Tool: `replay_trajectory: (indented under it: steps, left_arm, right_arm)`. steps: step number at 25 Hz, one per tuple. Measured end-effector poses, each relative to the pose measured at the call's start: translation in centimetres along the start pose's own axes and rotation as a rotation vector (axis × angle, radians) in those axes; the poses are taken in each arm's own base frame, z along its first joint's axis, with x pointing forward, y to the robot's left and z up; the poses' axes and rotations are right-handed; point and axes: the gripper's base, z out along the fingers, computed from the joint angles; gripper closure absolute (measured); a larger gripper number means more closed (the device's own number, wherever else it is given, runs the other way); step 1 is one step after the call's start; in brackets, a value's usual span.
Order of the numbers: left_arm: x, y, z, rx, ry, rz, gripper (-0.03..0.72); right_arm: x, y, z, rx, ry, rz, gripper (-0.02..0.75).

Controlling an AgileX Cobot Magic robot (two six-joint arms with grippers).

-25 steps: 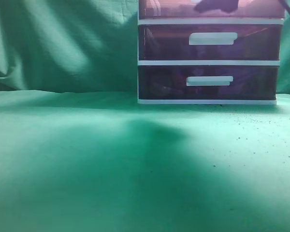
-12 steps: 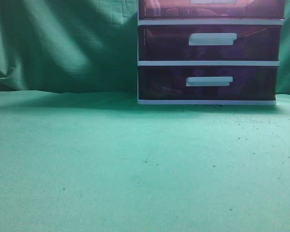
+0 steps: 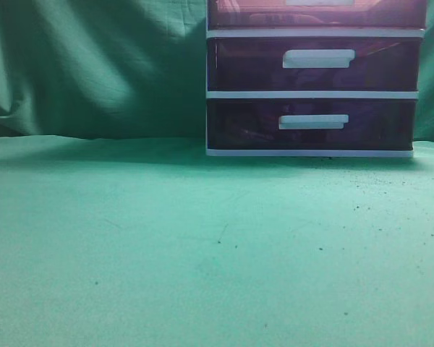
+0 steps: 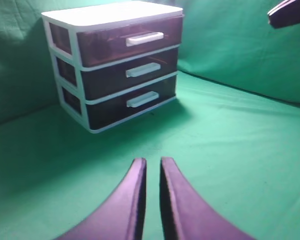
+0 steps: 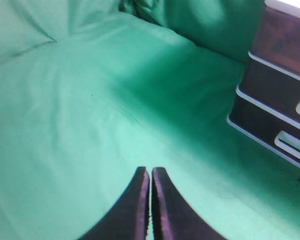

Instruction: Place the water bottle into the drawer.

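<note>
The drawer (image 3: 318, 13) is the top, reddish-maroon one of the white-framed cabinet, and it is closed with its white handle facing front. It also shows in the left wrist view (image 4: 130, 42) and at the edge of the right wrist view (image 5: 285, 40). The water bottle cannot be made out in any view. My left gripper (image 4: 153, 161) is shut and empty, hanging over the green cloth well in front of the cabinet. My right gripper (image 5: 150, 170) is shut and empty, over the cloth left of the cabinet. Neither gripper shows in the exterior view.
Two darker purple drawers (image 3: 315, 63) (image 3: 311, 123) sit closed below the top one. Green cloth (image 3: 202, 246) covers the table and hangs as a backdrop. A dark part of the right arm (image 4: 290, 12) shows at the top right of the left wrist view.
A dark gripper that was in front of the top drawer has left the exterior view. Its shadow on the cloth is gone. The top drawer's handle now shows.
</note>
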Motion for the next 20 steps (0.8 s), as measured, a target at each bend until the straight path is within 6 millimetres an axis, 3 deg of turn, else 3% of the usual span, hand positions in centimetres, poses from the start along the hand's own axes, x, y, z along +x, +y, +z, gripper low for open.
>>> replay_trajectory:
  steps: [4, 9, 20]
  left_arm:
    - [3.2, -0.4, -0.7, 0.047, -0.021, -0.060, 0.624]
    - [5.6, -0.9, -0.5, 0.103, -0.032, -0.131, 0.624]
    - [9.1, -1.3, 1.3, 0.107, 0.089, -0.184, 0.624]
  right_arm:
    - [2.8, 0.7, -2.4, -0.048, -0.125, -0.008, 0.738]
    - [6.4, 1.1, -4.3, -0.065, -0.256, -0.036, 0.738]
    - [14.1, 1.8, -4.7, -0.124, -0.313, 0.011, 0.738]
